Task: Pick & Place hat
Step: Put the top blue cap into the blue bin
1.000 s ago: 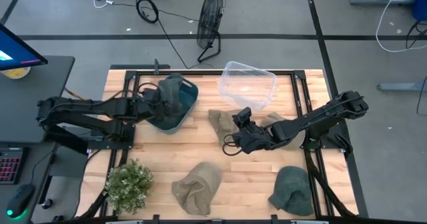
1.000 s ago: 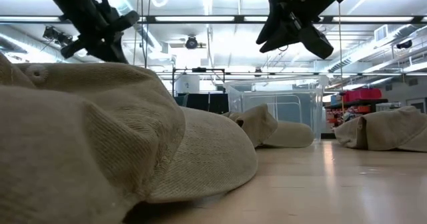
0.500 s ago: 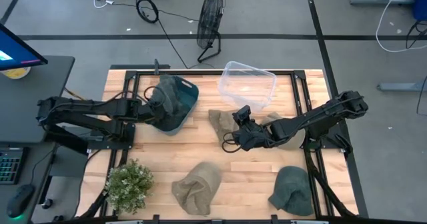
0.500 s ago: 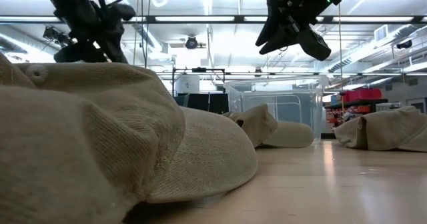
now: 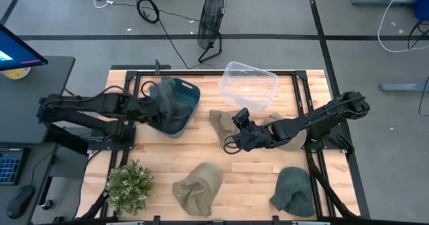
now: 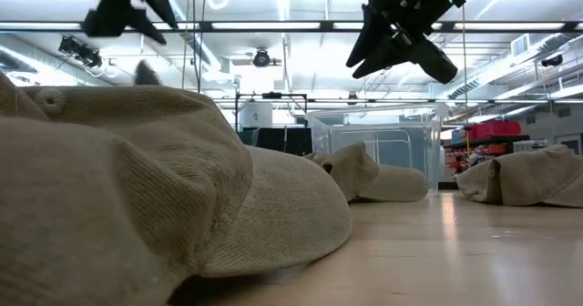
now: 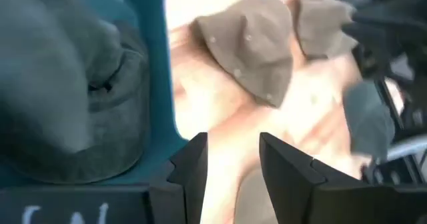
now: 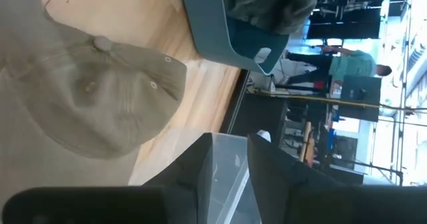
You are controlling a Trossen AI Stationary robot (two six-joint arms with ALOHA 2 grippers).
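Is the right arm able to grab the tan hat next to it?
Probably yes. The right gripper hovers open beside the tan hat, and nothing lies between them.

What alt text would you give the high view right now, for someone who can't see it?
Overhead, the left gripper hangs by a teal bin holding a dark green hat, while the right gripper hovers over a tan hat mid-table. A clear bin, another tan hat, another green hat and a plant sit around them.

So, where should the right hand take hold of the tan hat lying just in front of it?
Probably on the raised crown of the tan hat, coming down from above. It lies flat on the table, so its soft top offers a fold to pinch. The right hand hovers beside it.
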